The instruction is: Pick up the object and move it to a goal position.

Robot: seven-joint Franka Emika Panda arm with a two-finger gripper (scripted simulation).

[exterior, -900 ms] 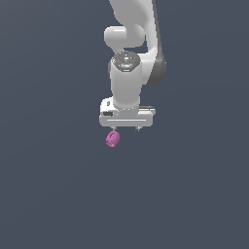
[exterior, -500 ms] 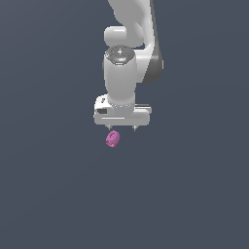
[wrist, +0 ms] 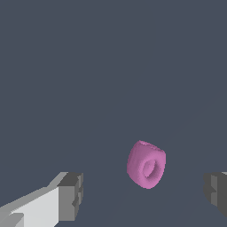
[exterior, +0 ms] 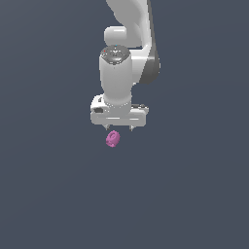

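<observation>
Compared with the two earlier exterior pictures, the arm has shifted a little toward the exterior view's left and leaned nearer the camera, while the pink lump (exterior: 113,139) sits where it was on the grey desk (exterior: 194,194). I judge this to be the approach, lining up over the lump before a descent; nothing is lifted yet. The hand (exterior: 119,128) is spread wide and grasps nothing: in the wrist view its two fingers (wrist: 71,196) stand far apart. The lump (wrist: 146,164), ring-dented, lies between them, clear of both and nearer one finger than the other. In the exterior view it sits just below the fingertips.
</observation>
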